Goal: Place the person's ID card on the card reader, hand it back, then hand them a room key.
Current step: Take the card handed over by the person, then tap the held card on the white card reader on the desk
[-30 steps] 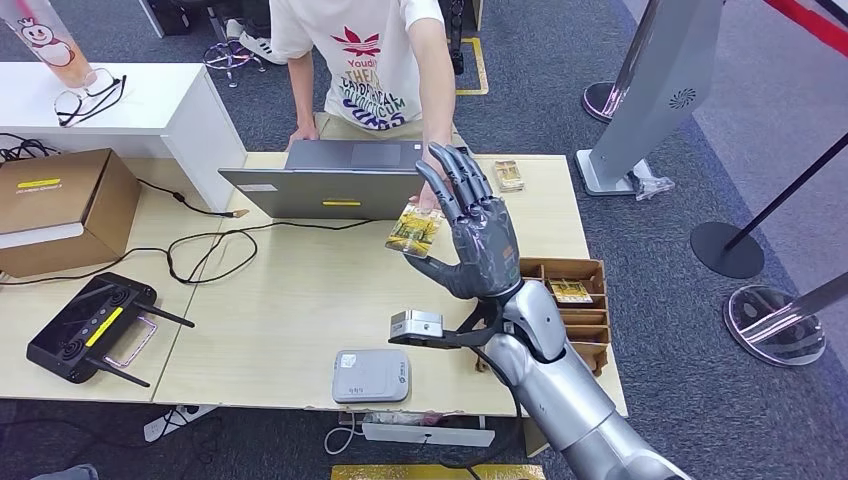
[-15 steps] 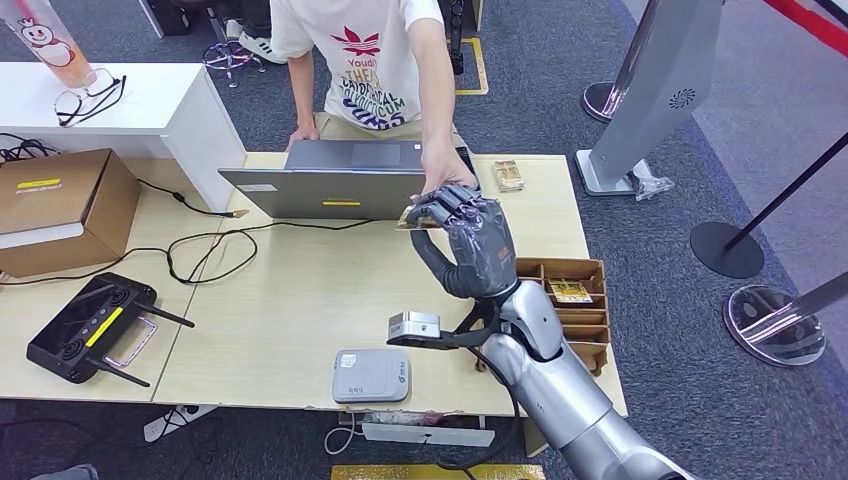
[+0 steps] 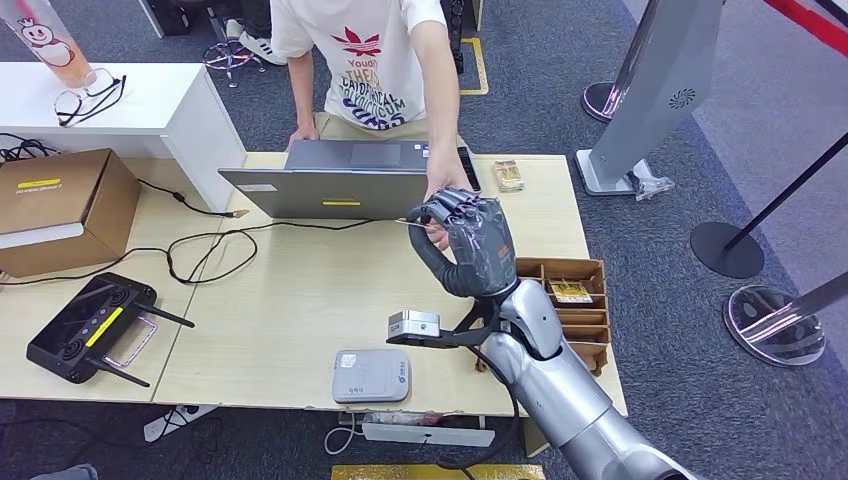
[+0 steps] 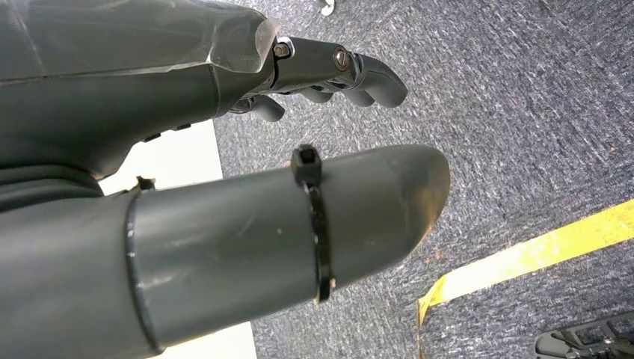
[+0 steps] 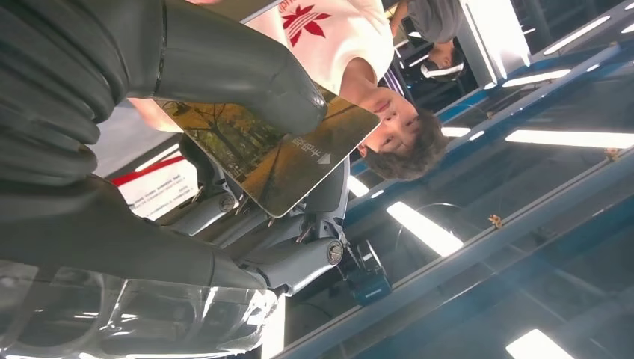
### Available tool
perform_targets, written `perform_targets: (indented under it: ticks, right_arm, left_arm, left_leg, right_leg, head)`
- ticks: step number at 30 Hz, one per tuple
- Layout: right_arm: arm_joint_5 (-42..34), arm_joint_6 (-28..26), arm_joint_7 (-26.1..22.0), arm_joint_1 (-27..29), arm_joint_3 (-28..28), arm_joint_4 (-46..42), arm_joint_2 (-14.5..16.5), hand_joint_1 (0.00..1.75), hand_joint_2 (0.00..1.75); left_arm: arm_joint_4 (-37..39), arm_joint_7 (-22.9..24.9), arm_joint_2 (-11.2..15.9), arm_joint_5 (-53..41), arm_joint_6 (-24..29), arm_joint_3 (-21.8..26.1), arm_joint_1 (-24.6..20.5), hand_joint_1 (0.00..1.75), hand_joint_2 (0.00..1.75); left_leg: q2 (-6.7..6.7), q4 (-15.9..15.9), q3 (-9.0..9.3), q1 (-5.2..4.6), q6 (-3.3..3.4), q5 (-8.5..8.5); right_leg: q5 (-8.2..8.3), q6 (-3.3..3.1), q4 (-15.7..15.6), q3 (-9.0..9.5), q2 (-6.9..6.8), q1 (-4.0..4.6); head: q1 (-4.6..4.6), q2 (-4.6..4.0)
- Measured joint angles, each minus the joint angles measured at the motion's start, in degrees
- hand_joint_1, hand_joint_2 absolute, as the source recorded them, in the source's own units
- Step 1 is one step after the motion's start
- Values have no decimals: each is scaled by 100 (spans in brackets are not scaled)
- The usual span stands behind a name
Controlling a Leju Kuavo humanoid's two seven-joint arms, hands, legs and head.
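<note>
- nearest the robot, a grey card reader lay flat at the front edge of the light wooden table, with a white power strip hanging just below that edge.
- the silver right arm rose from the lower right, carrying a small grey wrist camera on a bracket.
- the right hand was raised above the middle of the table, fingers curled in, pinching a card between thumb and fingers; the card showed autumn trees in yellow and brown and appeared edge-on from the head view.
- the person's hand reached down and touched the far side of the robot's fingers, at the card; whether it also gripped the card could not be told.
- to the right of the arm, a brown wooden tray with compartments sat on the table, one card lying in an upper compartment.
- on the left of the table lay a black controller with antennas, a black cable looping past it, and a cardboard box behind.
- an open grey laptop stood at the far edge, a small stack of cards to its right.
- a person in a white printed t-shirt stood behind the table.
- the left hand hung over blue-grey carpet, thumb and fingers apart, holding nothing.
</note>
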Motion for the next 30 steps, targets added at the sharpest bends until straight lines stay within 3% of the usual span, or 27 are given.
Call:
perform_targets:
  ticks: [6, 10, 19, 30]
  right_arm:
    - [-261, 44, -56, -3, 5, -2, -1, 162, 175]
    - [-876, 407, -205, -4, 7, -51, -1, 168, 175]
    - [-2985, 1984, -511, 11, -66, -467, -3, 175, 175]
    - [-4652, 3479, -345, 34, -139, -940, -48, 175, 175]
  left_arm:
    - [-1, -1, 1, 36, 3, 2, 0, 0, 0]
    - [1, -14, 3, 58, 4, 7, 1, 0, 0]
    - [1, -86, 8, 51, -12, 8, 2, 0, 0]
    - [5, -118, 59, 58, -87, 55, 4, 0, 0]
  left_leg:
    - [0, 0, 0, 0, 0, 0]
    - [0, 0, 0, 0, 0, 0]
    - [0, 0, 0, 0, 0, 0]
    - [0, 0, 0, 0, 0, 0]
  right_leg:
    - [0, 0, 0, 0, 0, 0]
    - [0, 0, 0, 0, 0, 0]
    - [0, 0, 0, -1, 0, 0]
    - [0, 0, 0, 0, 1, 0]
  head:
    - [0, 0]
    - [0, 0]
    - [0, 0]
    - [1, 0]
